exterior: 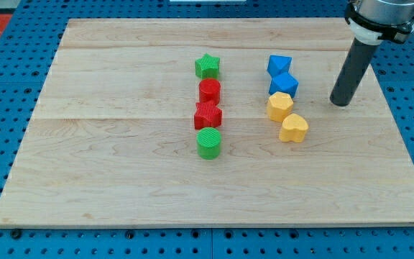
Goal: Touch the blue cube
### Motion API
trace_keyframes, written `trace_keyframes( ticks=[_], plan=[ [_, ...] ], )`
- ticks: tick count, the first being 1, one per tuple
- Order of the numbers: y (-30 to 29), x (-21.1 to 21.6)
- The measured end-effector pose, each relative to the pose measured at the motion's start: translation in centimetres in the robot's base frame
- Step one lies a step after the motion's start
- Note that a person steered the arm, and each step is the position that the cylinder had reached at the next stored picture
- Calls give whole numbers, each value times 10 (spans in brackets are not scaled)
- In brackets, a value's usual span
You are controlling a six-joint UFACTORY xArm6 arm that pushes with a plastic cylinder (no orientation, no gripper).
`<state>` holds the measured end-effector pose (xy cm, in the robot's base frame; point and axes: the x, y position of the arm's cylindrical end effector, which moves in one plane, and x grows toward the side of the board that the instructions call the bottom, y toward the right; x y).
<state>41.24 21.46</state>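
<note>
While the wooden board [121, 180] carries two short columns of blocks, my tip [341, 103] rests on bare wood to the right of the right-hand column, apart from every block. No gripper here to open or close: just the dark rod, holding nothing.

Right column, far to near: a blue block [279, 65] of irregular shape, the blue cube [284, 84] touching it, then a yellow block [279, 106] and a yellow heart-like block [293, 128].

Left column, far to near: green star [208, 66], red cylinder [209, 91], red star-like block [208, 115], green cylinder [208, 143].

Step in hand, as I judge it: the approach, contact not yet made. The blue cube sits left of the tip and slightly farther off. Next move calls for a short slide leftward, angled a little far, stopping at the cube's right face. Risk: running too near would clip the yellow block instead.

No brands, labels or writing readable anywhere.
</note>
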Motion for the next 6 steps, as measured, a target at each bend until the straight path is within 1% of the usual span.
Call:
trace_keyframes(
  ticks=[2, 4, 5, 6],
  plan=[
    [-4, 0],
    [-65, -1],
    [-70, -13],
    [-64, -14]
  ],
)
